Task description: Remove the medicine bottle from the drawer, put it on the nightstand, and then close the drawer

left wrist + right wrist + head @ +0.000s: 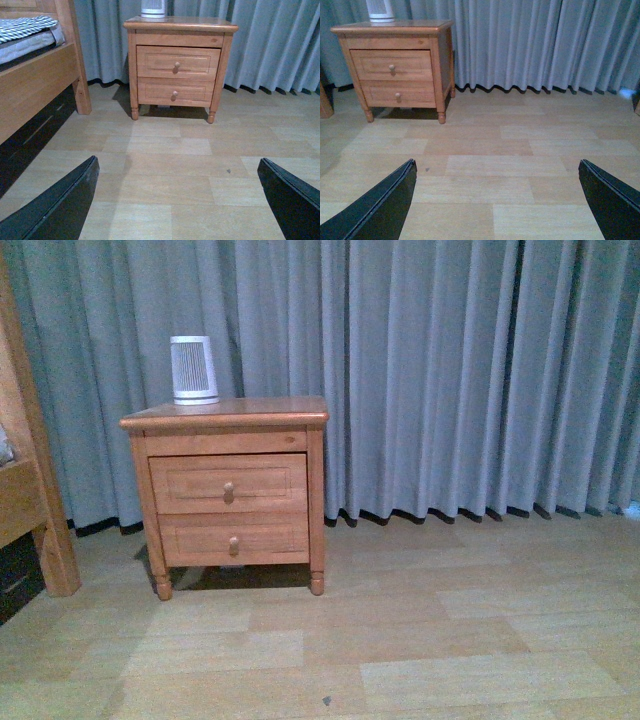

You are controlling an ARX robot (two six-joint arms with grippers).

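- Far left: wooden bed frame [30, 490], only its edge in the front view; striped bedding [25, 27] on it in the left wrist view.
- Next right: nightstand desk [225, 420], orange-brown, standing on the pale plank floor [420, 640] near the bed frame, back to the grey curtain [460, 370].
- On the desk's top, toward left rear: white ribbed device [193, 370], upright.
- Upper drawer [270, 483] fully shut, flush with the front, round knob [228, 488] at centre.
- Lower drawer [275, 538] shut likewise.
- Medicine bottle not seen in any view; cannot tell where it is.
- Right of the desk: curtain folds down to the floor.
- Left jaws: spread wide, holding nothing, low over bare floor, well apart from the desk.
- Right jaws: spread wide too, holding nothing, over bare floor, well apart from the desk.
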